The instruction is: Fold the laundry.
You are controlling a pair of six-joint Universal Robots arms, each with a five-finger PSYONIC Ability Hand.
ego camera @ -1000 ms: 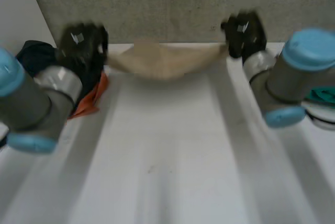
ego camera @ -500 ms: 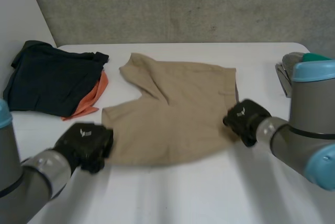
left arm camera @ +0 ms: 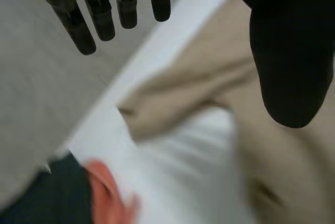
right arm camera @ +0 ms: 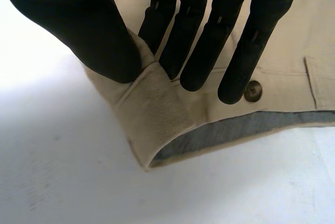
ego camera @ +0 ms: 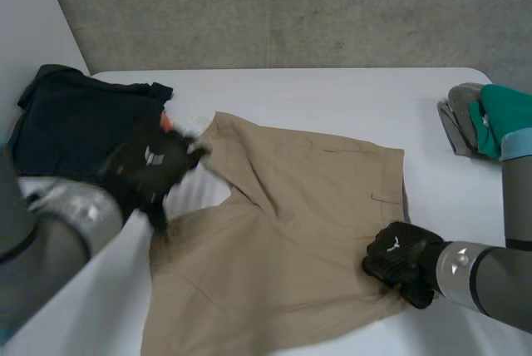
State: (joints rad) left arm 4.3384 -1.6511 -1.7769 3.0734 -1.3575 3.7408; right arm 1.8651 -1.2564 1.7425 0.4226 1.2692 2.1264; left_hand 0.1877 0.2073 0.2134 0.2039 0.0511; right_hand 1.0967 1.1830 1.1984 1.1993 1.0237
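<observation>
The white table (ego camera: 332, 90) carries the tan shorts (ego camera: 307, 206), spread flat across its middle. The waistband lies under the right hand's fingers, and both legs point away from it toward the left hand, so the long axis runs across the table from hand to hand. A strip of bare table separates the two legs just beside the left hand's fingers. A dark garment (ego camera: 75, 123) lies in a heap beyond the left hand, apart from the shorts. A teal garment (ego camera: 507, 115) rests on a grey garment (ego camera: 457, 115) well beyond the right hand, at the table edge. The left hand (ego camera: 150, 169) is at the edge of the far leg. Its fingers (left arm camera: 102, 14) are straight and spread away from the thumb (left arm camera: 293, 51), with no cloth between them; contact with the shorts cannot be determined. The right hand (ego camera: 401, 258) is at the near corner of the waistband (right arm camera: 157, 109), with a raised fold of that band pinched between its thumb and fingers. An orange cloth (left arm camera: 107, 192) shows at the edge of the dark garment, past the left fingertips. A dark button (right arm camera: 253, 91) sits on the shorts at the right hand's fingertips.
</observation>
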